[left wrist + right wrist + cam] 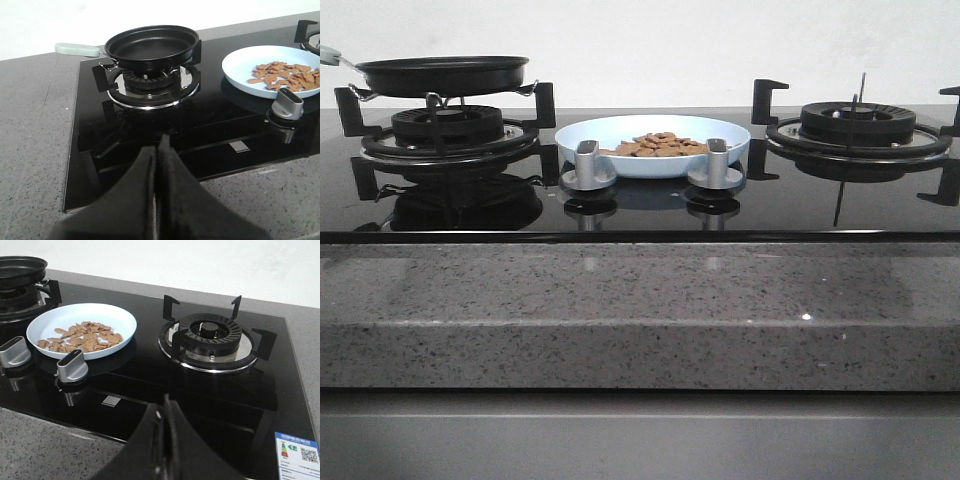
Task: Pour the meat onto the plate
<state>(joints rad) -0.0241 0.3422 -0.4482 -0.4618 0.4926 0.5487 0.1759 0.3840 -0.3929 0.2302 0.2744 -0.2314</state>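
The pale light-blue plate sits on the black glass hob between the two burners, and it also shows in the left wrist view and the right wrist view. The meat lies on it as a flat heap of small tan pieces, seen too from the left wrist and the right wrist. The black frying pan rests empty on the left burner. My left gripper is shut and empty over the hob's front edge. My right gripper is shut and empty there too. Neither gripper shows in the front view.
Two silver knobs stand in front of the plate. The right burner with black pan supports is bare. The pan's pale green handle points away to the left. A grey speckled stone counter runs along the front.
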